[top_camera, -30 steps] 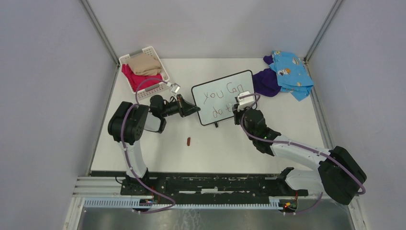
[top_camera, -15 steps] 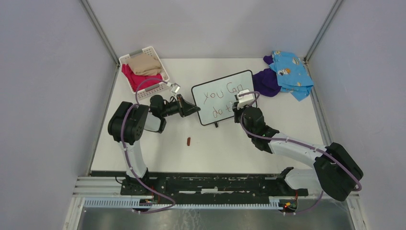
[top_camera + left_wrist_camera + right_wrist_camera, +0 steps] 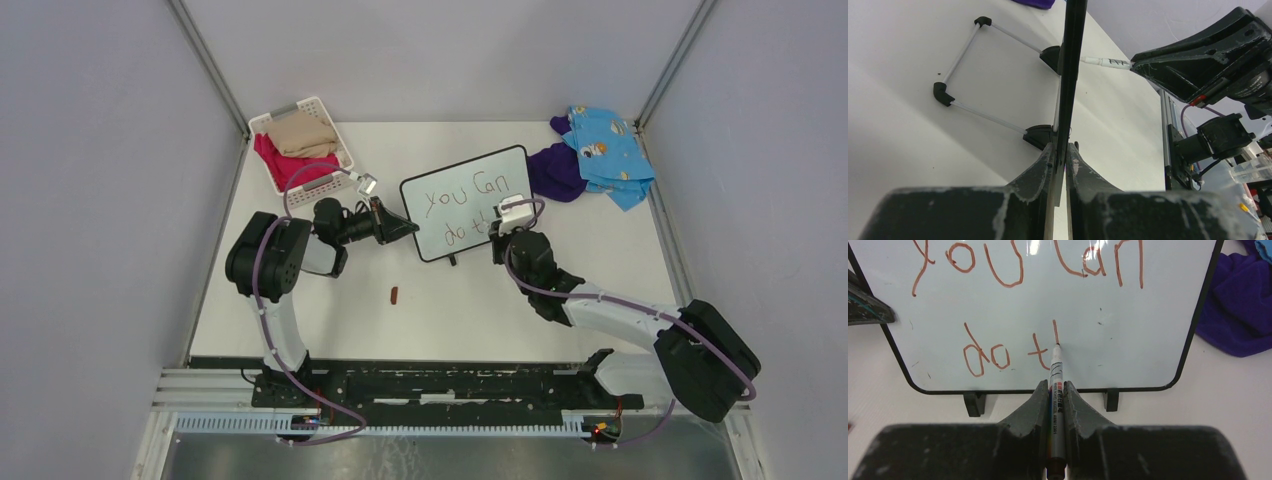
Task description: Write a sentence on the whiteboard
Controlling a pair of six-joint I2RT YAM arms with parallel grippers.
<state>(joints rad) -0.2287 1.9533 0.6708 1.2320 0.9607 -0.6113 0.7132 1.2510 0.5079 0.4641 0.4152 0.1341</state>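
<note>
Both grippers are clamped on loads. Right gripper (image 3: 1054, 392) jaws pinch a marker (image 3: 1056, 371), barrel pointing straight ahead, tip touching the whiteboard (image 3: 1148, 330). A strip of table (image 3: 1198, 410) lies between these jaws and the board's bottom edge. Left gripper (image 3: 1060, 159) jaws grip its left edge. Board stands upright, long axis crosswise to the right jaws, face toward them. Sentence (image 3: 1013, 270) reads "you can", "do t" and one stroke. Purple cloth (image 3: 1233, 305) lies just beside the right edge.
</note>
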